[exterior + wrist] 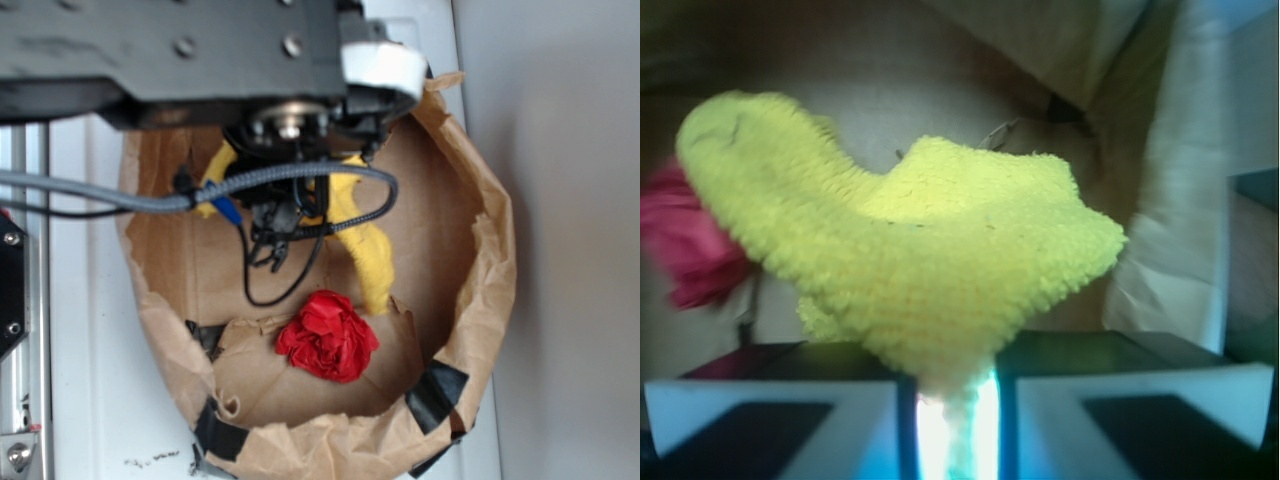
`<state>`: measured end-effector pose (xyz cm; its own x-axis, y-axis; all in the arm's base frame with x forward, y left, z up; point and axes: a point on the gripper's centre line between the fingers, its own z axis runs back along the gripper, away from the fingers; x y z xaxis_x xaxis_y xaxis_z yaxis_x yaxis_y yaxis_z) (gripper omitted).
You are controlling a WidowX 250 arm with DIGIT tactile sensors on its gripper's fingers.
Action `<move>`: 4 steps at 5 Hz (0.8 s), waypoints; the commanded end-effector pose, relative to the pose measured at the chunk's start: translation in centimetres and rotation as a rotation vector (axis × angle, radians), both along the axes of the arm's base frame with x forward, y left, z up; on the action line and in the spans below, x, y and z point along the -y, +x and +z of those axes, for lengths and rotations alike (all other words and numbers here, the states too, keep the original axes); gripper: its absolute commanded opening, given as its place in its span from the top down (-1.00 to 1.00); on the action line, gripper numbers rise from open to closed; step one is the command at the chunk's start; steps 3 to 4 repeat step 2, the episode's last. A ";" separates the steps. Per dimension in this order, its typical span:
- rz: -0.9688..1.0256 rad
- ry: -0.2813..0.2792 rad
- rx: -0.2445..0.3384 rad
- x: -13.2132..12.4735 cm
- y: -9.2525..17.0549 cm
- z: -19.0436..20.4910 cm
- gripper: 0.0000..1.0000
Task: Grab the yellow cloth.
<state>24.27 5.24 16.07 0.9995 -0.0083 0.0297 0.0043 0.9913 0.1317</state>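
The yellow cloth [930, 260] fills the middle of the wrist view, a terry rag with a pointed corner. Its lower tip runs down into the narrow gap between my gripper [952, 400] fingers, which are shut on it. In the exterior view the yellow cloth [365, 250] hangs in a strip under the black arm, inside a brown paper bag, and my gripper [290, 215] is mostly hidden by cables and the arm. The cloth looks lifted, with its tail reaching toward the bag's floor.
A red rose-like fabric wad [328, 336] lies on the bag floor near the front and shows at the left edge of the wrist view [685, 250]. The crumpled bag wall [490, 260], patched with black tape [436, 392], rings the space. A grey cable [120, 195] crosses from the left.
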 end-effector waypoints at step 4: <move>-0.057 0.121 0.046 1.1 -0.2 5.4 -0.45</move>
